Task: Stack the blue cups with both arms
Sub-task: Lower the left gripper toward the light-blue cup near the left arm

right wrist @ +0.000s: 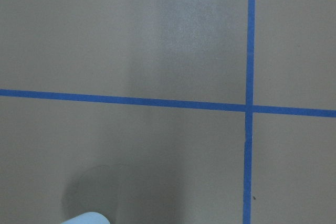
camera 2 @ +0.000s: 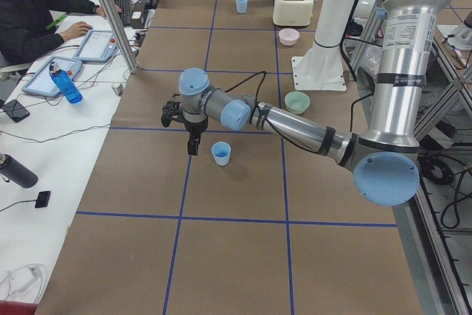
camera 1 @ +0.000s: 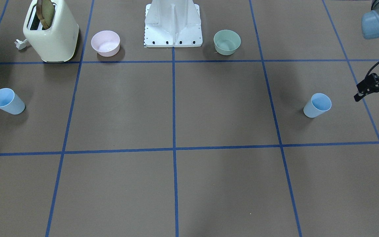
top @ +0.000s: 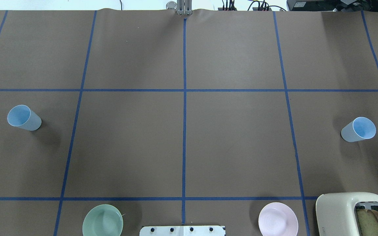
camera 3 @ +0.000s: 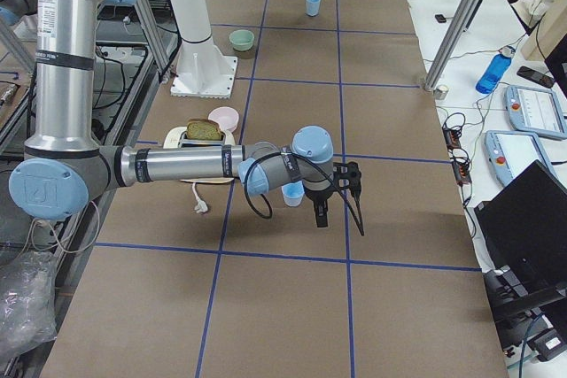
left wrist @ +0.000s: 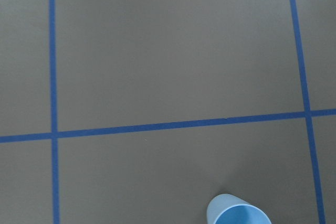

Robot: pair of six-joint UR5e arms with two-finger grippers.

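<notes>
Two pale-blue cups stand upright, far apart on the brown table. One cup [top: 24, 118] is on my left side; it also shows in the front view [camera 1: 317, 105] and at the bottom of the left wrist view [left wrist: 239, 212]. My left gripper [camera 1: 373, 97] hovers beside it, toward the table's end, jaws apart and empty. The other cup [top: 358, 129] is on my right side [camera 1: 8, 101]. Its base shows in the right wrist view [right wrist: 86, 219]. My right gripper [camera 3: 316, 203] hangs just past that cup; it is open.
A cream toaster [camera 1: 51, 33] with a slice of bread stands near my right side. A pink bowl [camera 1: 105, 42] and a green bowl [camera 1: 227, 41] flank the white pedestal [camera 1: 173, 24]. Blue tape lines grid the table.
</notes>
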